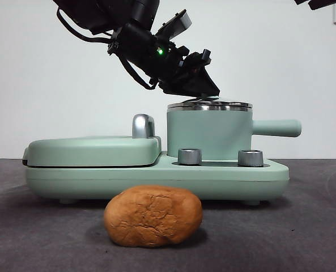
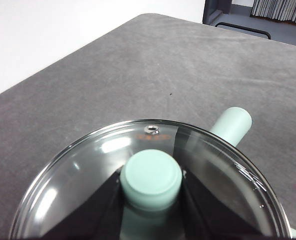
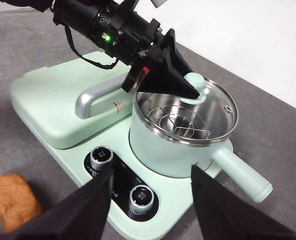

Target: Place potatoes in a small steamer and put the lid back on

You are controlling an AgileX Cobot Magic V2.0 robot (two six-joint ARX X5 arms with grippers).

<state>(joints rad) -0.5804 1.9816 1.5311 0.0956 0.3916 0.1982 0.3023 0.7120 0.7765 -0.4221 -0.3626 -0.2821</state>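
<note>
From the front, the left gripper (image 1: 204, 90) reaches down onto the lid (image 1: 209, 105) atop the small steamer (image 1: 209, 133); the potato (image 1: 153, 216) lies on the table (image 1: 315, 226) in front. The left wrist view shows its jaws closed around the knob (image 2: 151, 178). The right wrist view shows the right gripper (image 3: 150, 200) partly open, nearer the potato.
</note>
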